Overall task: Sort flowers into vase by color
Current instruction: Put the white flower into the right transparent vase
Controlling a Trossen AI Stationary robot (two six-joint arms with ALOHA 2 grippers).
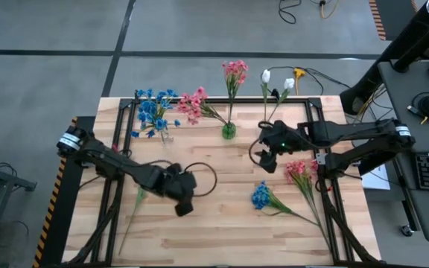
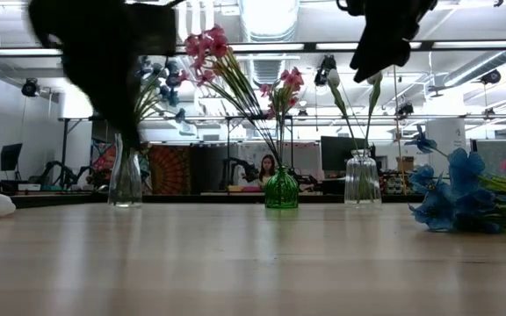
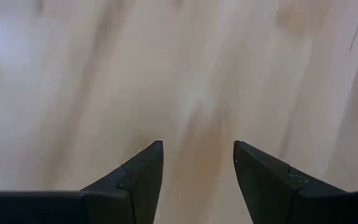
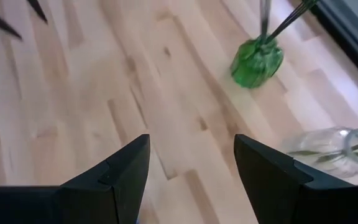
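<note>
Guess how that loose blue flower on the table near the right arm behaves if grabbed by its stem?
The blue flower probably droops: its blossom cluster sits at one end of a long thin stem. Likely very light, so a nudge would slide it across the wooden table. The thin stem may slip or twist in a claw.

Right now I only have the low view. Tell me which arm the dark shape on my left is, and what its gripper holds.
Observer: That is the left arm. The left gripper is open, with nothing between its fingers and only bare wood beneath.
Operator: Now report the right one.
Observer: The right gripper is open and empty too, hovering near the green vase.
Operator: Name anything loose on the left side.
Observer: A long green stem lies on the table beside the left arm. The arm hides the stem's head.
</note>
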